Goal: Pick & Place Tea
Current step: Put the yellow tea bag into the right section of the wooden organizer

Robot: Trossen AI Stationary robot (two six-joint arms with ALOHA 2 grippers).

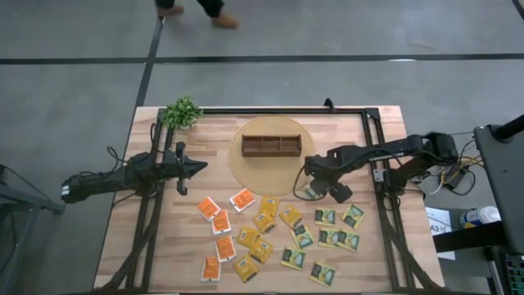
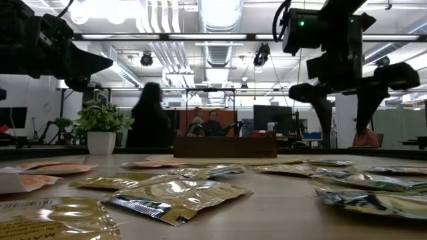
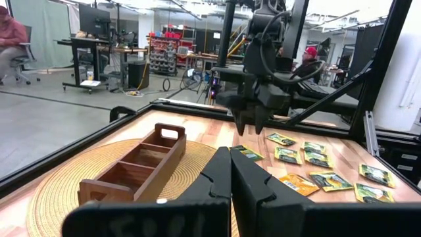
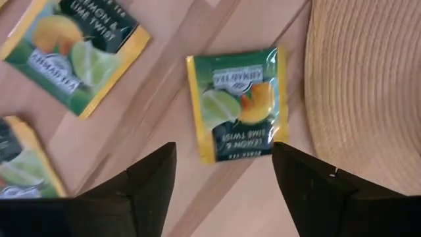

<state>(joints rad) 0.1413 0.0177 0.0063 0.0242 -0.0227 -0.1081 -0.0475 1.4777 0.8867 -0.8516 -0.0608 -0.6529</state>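
Several tea sachets lie flat on the wooden table: orange ones (image 1: 217, 217), yellow ones (image 1: 258, 233) and green ones (image 1: 336, 233). One green sachet (image 4: 240, 112) lies apart from them, next to the edge of the woven mat. My right gripper (image 4: 223, 150) is open and hovers above this sachet, pointing down, with one finger on either side and touching nothing. It also shows in the left wrist view (image 3: 248, 128), clear of the sachet (image 3: 248, 153). My left gripper (image 3: 230, 178) is shut and empty. It waits at the table's left (image 1: 195, 168).
A brown three-compartment wooden box (image 1: 271, 146) stands on a round woven mat (image 1: 246, 168) at the table's far middle. A small potted plant (image 1: 182, 112) stands at the far left corner. A black frame (image 1: 372, 139) runs around the table. People show in the room beyond.
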